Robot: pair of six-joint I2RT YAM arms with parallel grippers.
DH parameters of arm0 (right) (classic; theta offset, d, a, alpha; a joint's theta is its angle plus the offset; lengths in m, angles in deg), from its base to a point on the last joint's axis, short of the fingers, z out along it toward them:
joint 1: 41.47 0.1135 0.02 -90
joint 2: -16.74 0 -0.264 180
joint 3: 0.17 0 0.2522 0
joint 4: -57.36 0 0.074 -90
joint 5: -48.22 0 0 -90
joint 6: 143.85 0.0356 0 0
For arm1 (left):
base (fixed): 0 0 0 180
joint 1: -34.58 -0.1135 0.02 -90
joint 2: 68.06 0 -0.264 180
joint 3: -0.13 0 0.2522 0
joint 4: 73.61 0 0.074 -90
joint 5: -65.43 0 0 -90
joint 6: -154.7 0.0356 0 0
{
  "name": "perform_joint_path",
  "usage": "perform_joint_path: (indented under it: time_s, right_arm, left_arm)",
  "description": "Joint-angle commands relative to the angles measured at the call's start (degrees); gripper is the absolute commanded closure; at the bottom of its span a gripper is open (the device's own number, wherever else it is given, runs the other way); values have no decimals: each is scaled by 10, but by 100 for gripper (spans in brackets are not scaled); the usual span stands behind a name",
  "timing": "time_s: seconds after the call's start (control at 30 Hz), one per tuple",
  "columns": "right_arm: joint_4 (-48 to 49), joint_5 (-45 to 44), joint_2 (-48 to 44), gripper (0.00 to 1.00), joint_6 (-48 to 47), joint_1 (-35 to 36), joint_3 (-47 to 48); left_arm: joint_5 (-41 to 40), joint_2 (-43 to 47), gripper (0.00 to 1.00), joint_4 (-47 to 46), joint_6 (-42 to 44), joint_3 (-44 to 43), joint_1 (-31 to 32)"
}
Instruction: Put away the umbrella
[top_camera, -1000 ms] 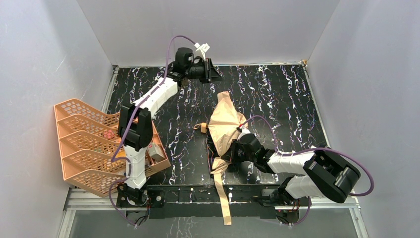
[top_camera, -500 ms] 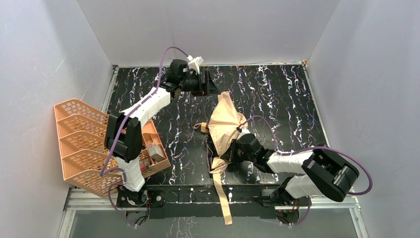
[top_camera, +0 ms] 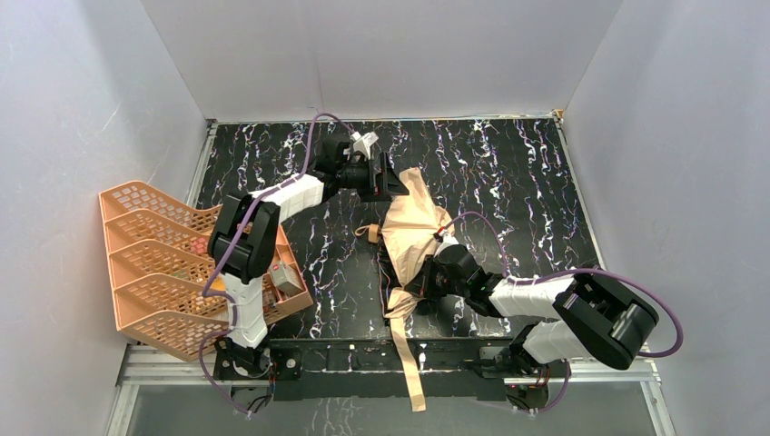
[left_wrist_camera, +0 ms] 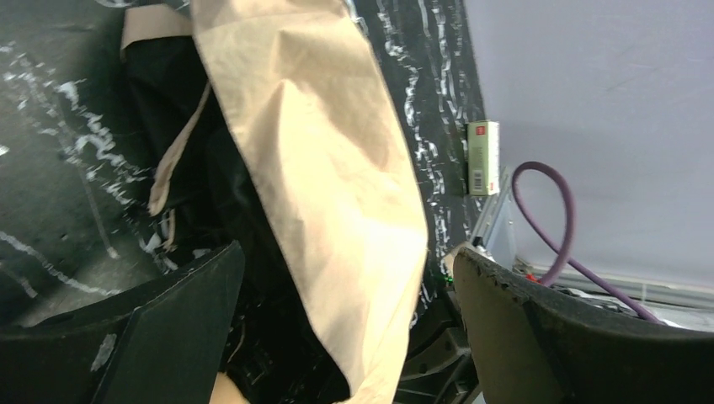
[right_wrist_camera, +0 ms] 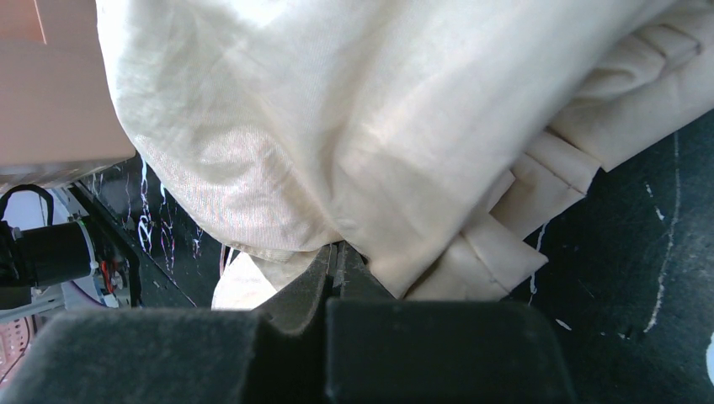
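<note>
At the far left, one orange mesh rack (top_camera: 150, 263) is standing on the edge of the black marbled worktop (top_camera: 518, 173), showing what look like five slanted tiers, with one small box (top_camera: 287, 278) sitting at its right end. Two arms are reaching in from the near edge, each trailing one purple cable. The left arm is stretching toward the back of the worktop, and the left gripper (top_camera: 391, 180) is hanging at the far tip of the umbrella (top_camera: 413, 222) with its two fingers (left_wrist_camera: 168, 328) spread wide apart; in its wrist view a tan panel of cloth is lying between them and neither finger is pressing on it. The single umbrella is lying near the middle of the worktop, loosely collapsed, with the tan side of the cloth up and black lining showing beneath. Its small tan handle (top_camera: 370, 232) is poking out to the left, and one long tan strip (top_camera: 410, 359) is trailing from its near end over the worktop's front edge. The right gripper (top_camera: 425, 283) is sitting at the umbrella's near side with its fingers pressed together, seemingly pinching a fold of the tan cloth at their tips. In the left wrist view, one small green and white carton (left_wrist_camera: 482, 157) is lying at the worktop's edge by the wall.
</note>
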Motion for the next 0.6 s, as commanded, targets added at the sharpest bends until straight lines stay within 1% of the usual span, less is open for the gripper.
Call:
perform_joint_path:
  time_s: [0.0, 0.17, 0.47, 0.57]
  right_arm:
    - [-77, -17, 19, 100, -19, 0, -5]
    - [-75, -17, 19, 100, -19, 0, -8]
    - [-67, -15, 25, 100, -17, 1, -10]
    - [-66, -14, 25, 100, -17, 0, -9]
  left_arm:
    - [66, -5, 8, -86, -47, 6, 3]
    - [89, -25, 13, -140, -87, 3, 5]
    - [107, -51, 15, -186, -132, -26, 8]
    - [101, -52, 16, -195, -140, -32, 8]
